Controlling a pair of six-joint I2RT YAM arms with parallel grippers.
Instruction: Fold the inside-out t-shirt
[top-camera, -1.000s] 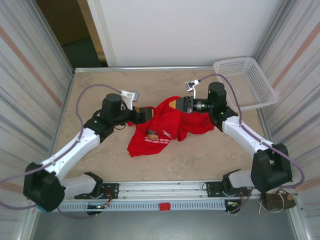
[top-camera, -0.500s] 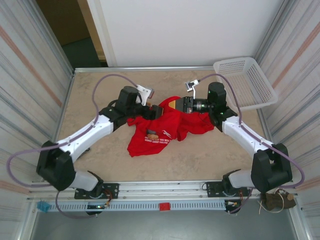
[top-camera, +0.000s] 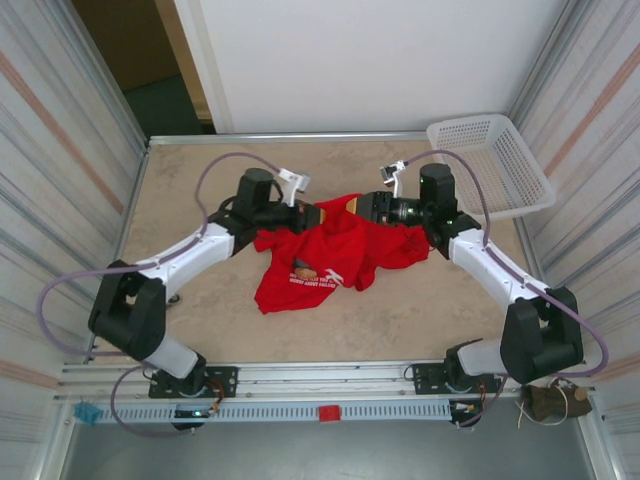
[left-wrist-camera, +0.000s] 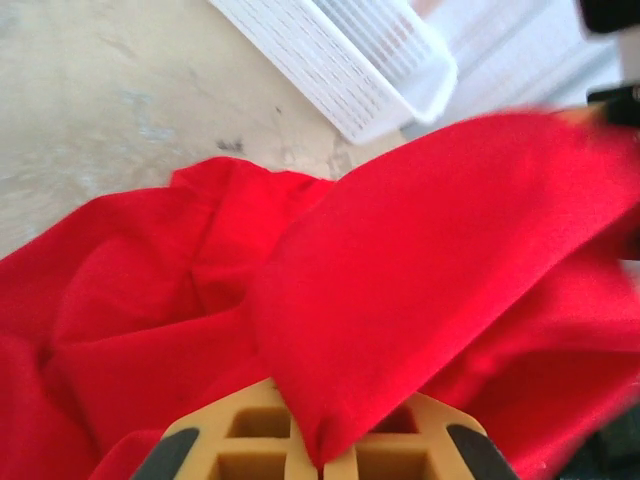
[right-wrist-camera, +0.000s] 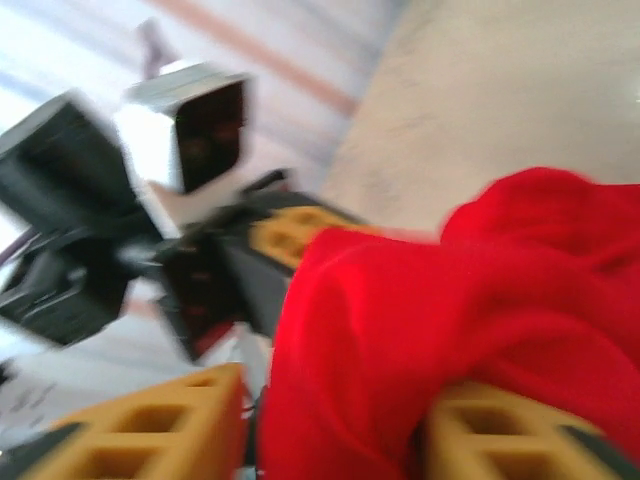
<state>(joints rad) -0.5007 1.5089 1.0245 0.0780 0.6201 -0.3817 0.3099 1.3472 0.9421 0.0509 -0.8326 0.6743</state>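
The red t-shirt (top-camera: 325, 255) lies crumpled mid-frame on the desk (top-camera: 190, 175), its upper edge raised. My left pincer (top-camera: 322, 215) is clamped on a fold of it. My right pincer (top-camera: 352, 207) stands apart, cloth bunched between its fingers.

top external is looking down, wide, from above the near edge | left wrist is facing right, close over the t-shirt (left-wrist-camera: 400, 260) | right wrist is facing left, sharing it

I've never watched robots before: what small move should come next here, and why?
Probably the right hand should ease back off the shirt: its fingers stand apart around the cloth, while the left hand is shut on a fold.
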